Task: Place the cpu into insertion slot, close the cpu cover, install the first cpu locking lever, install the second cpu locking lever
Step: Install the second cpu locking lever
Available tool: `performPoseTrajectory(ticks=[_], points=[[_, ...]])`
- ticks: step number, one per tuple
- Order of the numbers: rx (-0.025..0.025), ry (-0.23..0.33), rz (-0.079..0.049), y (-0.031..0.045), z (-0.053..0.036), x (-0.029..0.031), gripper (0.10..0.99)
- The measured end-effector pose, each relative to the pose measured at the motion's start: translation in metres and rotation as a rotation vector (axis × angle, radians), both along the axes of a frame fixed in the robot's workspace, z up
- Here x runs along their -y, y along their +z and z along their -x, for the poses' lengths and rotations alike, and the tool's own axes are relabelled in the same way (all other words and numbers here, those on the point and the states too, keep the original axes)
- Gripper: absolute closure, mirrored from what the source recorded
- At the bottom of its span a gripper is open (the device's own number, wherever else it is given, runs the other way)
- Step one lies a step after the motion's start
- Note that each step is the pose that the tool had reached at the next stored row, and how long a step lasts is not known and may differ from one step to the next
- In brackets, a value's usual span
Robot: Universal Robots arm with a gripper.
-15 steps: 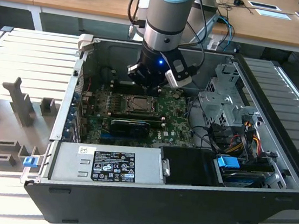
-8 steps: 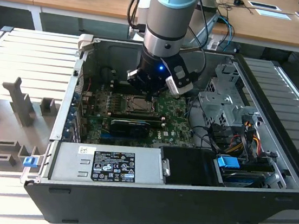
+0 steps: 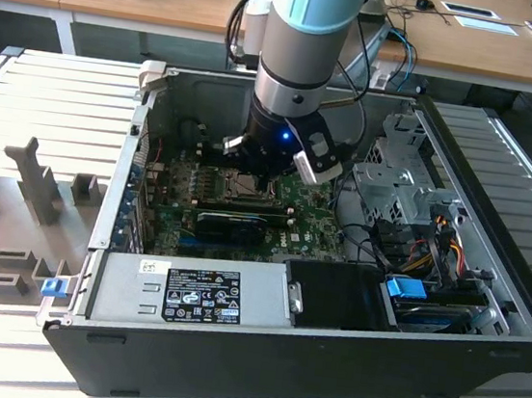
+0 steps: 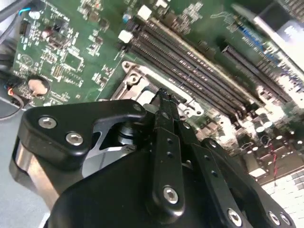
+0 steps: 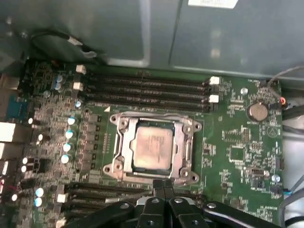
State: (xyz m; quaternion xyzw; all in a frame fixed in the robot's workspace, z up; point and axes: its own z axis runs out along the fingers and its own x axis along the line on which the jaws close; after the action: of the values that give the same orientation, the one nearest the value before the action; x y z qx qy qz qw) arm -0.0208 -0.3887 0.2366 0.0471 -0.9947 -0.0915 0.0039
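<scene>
The cpu, a pale silver square chip, lies flat in the insertion slot on the green board. The cpu cover, a thin silver frame, lies down around the chip's edges. My gripper hovers at the socket's edge, its two black fingers pressed together with nothing visible between them. In the second wrist view the gripper tips sit just over the socket's silver rim. In the exterior view the gripper reaches down into the open computer case, over the socket area.
Long black memory slots run beside the socket on two sides. A coin battery sits on the board. A black graphics card, a grey power supply, a drive cage and loose cables crowd the case.
</scene>
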Motion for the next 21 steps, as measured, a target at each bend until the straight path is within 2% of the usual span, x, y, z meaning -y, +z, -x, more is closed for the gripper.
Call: performPoseTrajectory(ticks=[3, 4, 5, 8, 14, 15, 17, 18, 19, 21], points=[[0.0, 0.001, 0.0, -0.0009, 0.0154, 0.0011, 0.98], [0.0, 0.001, 0.0, -0.0015, 0.025, 0.0014, 0.98], [0.0001, 0.001, 0.0, -0.0022, 0.0297, 0.0014, 0.98], [0.0, 0.003, 0.0, -0.0069, 0.032, 0.0014, 0.98], [0.0, 0.018, -0.001, -0.0221, 0.0341, 0.0014, 0.98], [-0.0001, 0.024, -0.005, -0.024, 0.0365, 0.0015, 0.98], [0.0003, 0.027, -0.026, -0.0255, 0.0387, 0.0025, 0.98], [0.0006, 0.027, -0.048, -0.0257, 0.0396, 0.0043, 0.98], [0.0009, 0.027, -0.065, -0.0259, 0.0419, 0.0059, 0.98], [0.0014, 0.027, -0.069, -0.026, 0.048, 0.0097, 0.98]])
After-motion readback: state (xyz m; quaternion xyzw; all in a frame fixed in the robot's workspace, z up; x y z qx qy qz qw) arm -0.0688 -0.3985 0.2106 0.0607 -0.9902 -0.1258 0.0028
